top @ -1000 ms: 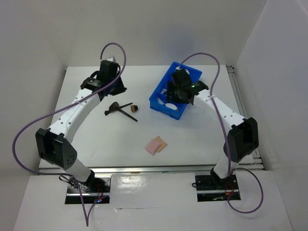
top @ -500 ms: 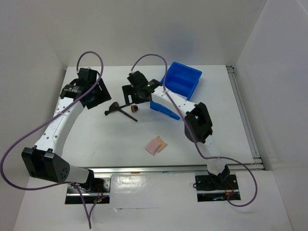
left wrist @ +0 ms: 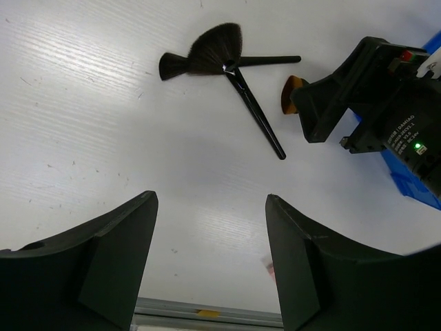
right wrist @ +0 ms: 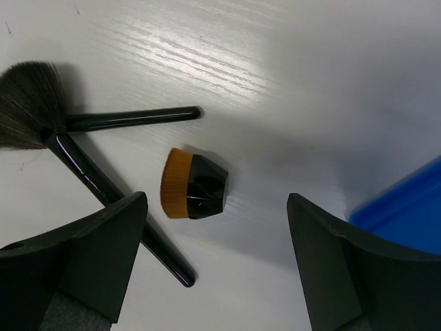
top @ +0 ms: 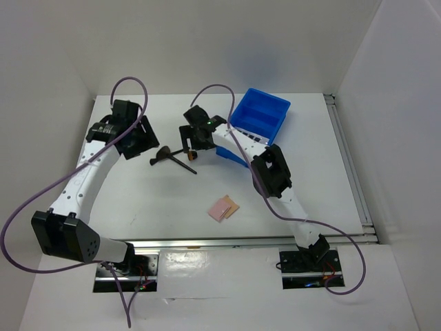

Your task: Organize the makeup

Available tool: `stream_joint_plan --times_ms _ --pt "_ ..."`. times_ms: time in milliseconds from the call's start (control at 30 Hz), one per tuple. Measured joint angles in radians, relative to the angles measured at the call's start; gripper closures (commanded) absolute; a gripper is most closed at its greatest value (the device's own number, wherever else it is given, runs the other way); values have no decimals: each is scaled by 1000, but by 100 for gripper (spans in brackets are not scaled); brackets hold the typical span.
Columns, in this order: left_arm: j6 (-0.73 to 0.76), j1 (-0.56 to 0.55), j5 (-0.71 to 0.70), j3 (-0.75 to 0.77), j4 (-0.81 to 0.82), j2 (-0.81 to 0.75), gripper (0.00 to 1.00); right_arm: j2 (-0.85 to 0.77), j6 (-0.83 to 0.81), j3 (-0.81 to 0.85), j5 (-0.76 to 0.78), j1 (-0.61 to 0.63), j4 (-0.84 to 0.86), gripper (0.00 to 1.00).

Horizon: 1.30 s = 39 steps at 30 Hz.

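Observation:
Two thin black brushes (top: 172,156) lie crossed on the white table, one with a fan of dark bristles (left wrist: 207,55). A short black brush head with orange bristles (right wrist: 194,185) lies beside their handles. My right gripper (right wrist: 217,198) hovers open just above this short brush, jaws wide and nothing between them; in the top view it (top: 193,140) is left of the blue tray. My left gripper (left wrist: 210,198) is open and empty; in the top view it (top: 136,141) is left of the brushes. Pink and tan flat pads (top: 223,207) lie nearer the front.
The blue compartmented tray (top: 260,117) stands at the back right, its corner (right wrist: 406,207) close to my right gripper. White walls enclose the table on three sides. A metal rail (top: 220,241) runs along the near edge.
My right arm has swung left from over the blue tray to above the brushes. My left gripper has pulled back to the left and opened. My left arm has barely moved in the last half second.

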Motion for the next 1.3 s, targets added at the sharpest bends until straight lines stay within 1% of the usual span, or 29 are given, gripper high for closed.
stream_joint_plan --times_ms 200,333,367,500,933,1033,1133,1200,1267,1300 --pt "0 0 6 0 6 12 23 24 0 0 29 23 -1 14" --pt "0 0 8 -4 8 13 23 47 -6 0 51 55 0 22" --pt "0 0 8 -6 8 13 23 47 -8 0 54 63 0 26" --pt "1 0 11 -17 9 13 23 49 -10 0 78 81 0 32" --pt "2 0 51 -29 29 12 23 113 -31 93 172 85 1 32" --pt "2 0 62 -42 36 11 23 123 -39 108 182 85 4 47" --pt "2 0 68 -53 37 10 23 126 -44 112 190 85 4 67" --pt "2 0 70 -56 38 9 23 126 -40 116 190 85 4 68" --pt "2 0 71 -56 38 8 23 126 -41 116 189 85 4 72" --pt "2 0 71 -56 38 8 23 125 -41 116 188 85 5 72"
